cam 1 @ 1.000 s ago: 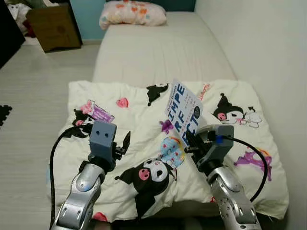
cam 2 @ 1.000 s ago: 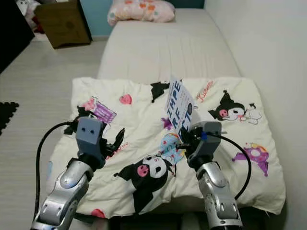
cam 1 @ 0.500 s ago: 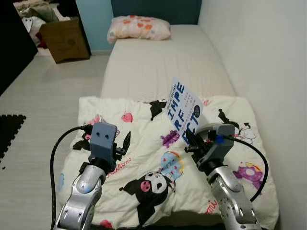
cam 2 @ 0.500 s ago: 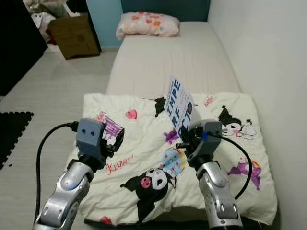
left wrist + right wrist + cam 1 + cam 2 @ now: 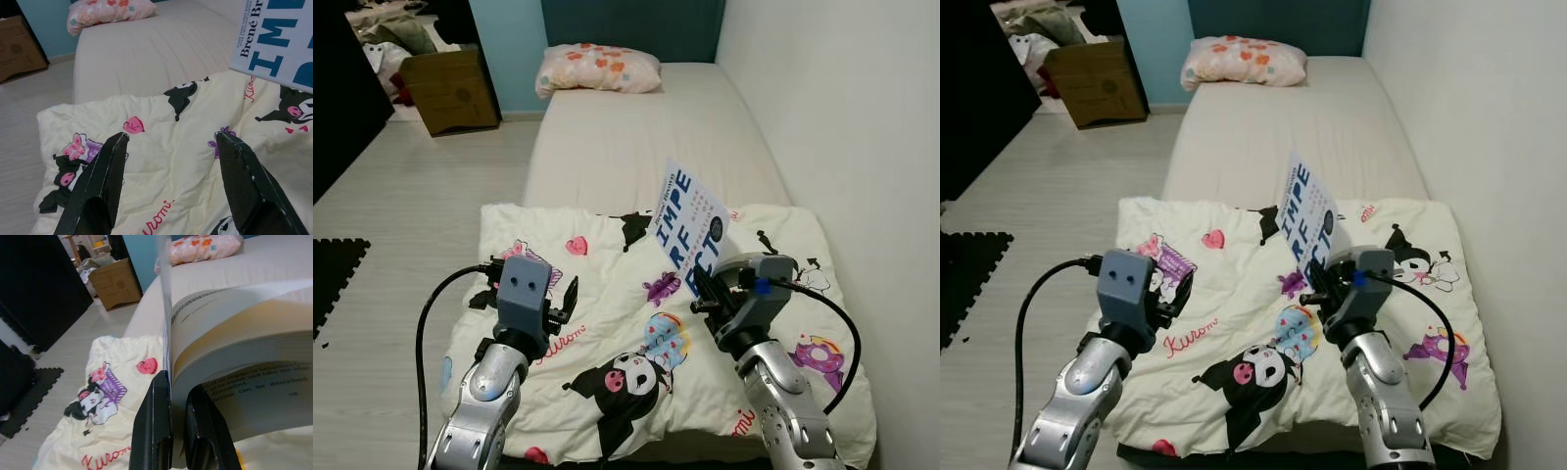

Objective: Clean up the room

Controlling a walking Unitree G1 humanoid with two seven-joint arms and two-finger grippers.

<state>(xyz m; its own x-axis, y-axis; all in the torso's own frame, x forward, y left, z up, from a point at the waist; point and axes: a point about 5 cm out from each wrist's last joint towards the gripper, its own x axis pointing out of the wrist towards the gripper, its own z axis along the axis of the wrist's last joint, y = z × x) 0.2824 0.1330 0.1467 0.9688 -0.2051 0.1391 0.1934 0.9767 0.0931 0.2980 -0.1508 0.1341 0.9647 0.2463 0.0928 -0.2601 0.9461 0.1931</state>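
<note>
Paperback book (image 5: 689, 227) stands raised above the cartoon-print blanket (image 5: 607, 323), off the bedding, because your right gripper (image 5: 702, 291) has it by one lower corner; the white cover with big blue letters faces the head camera and tilts up and away from the wrist. Look at the right wrist view: the two black fingers (image 5: 155, 426) are nearly together, pinching the front cover and a few leaves between them, while the thicker block of pages (image 5: 244, 382) sags open beside the outer finger. That thin pinch is probably why the book fans open, and you should judge the hold as fairly weak if you swing it fast.

Your left gripper (image 5: 168, 188) hovers over the blanket with its fingers spread wide and nothing between them; the book's cover edge shows just ahead of it, apart from both fingers. The blanket covers the near end of the bare mattress (image 5: 636, 127), with a floral pillow (image 5: 597, 69) at the far end and a cardboard box (image 5: 450, 88) on the floor (image 5: 401, 186) beyond.
</note>
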